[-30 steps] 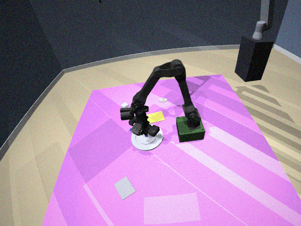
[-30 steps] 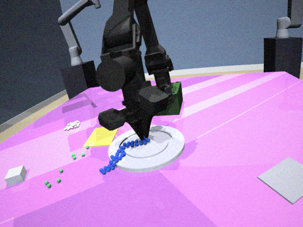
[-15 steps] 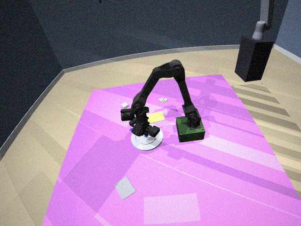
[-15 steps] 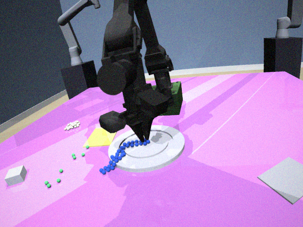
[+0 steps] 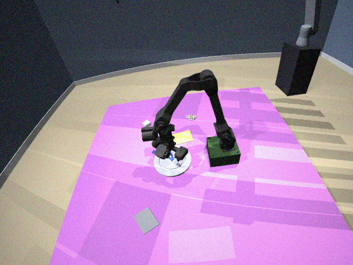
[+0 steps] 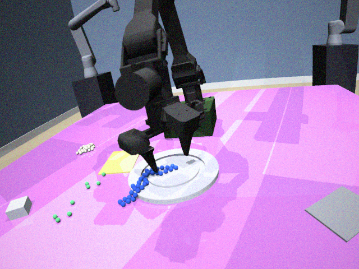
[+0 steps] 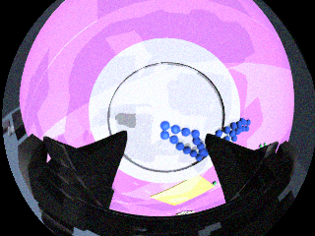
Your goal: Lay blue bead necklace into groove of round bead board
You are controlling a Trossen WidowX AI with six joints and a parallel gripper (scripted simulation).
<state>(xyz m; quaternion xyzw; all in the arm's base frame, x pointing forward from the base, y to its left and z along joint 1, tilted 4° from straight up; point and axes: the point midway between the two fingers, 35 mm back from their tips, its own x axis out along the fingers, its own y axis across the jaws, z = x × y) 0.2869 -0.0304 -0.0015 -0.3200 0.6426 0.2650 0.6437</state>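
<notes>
The round white bead board (image 5: 168, 170) (image 6: 198, 177) (image 7: 132, 86) lies on the pink mat, with a thin circular groove (image 6: 185, 182) (image 7: 118, 86) in its top. The blue bead necklace (image 6: 142, 179) (image 7: 187, 141) (image 5: 171, 157) lies in a doubled strand: one end on the board's inner disc, across the groove and rim, the other end on the mat beside the board. My gripper (image 6: 171, 160) (image 7: 168, 137) (image 5: 171, 154) is open just above the board. The necklace's end lies between the fingers, by one fingertip.
A yellow card (image 6: 118, 162) (image 5: 182, 137) (image 7: 179, 193) lies next to the board. White beads (image 6: 86, 148) (image 5: 191, 116), scattered green beads (image 6: 69, 207), a small white cube (image 6: 18, 207) (image 5: 146, 123) and a grey card (image 6: 337, 212) (image 5: 146, 220) lie on the mat. The arm's green base (image 5: 223, 155) stands nearby.
</notes>
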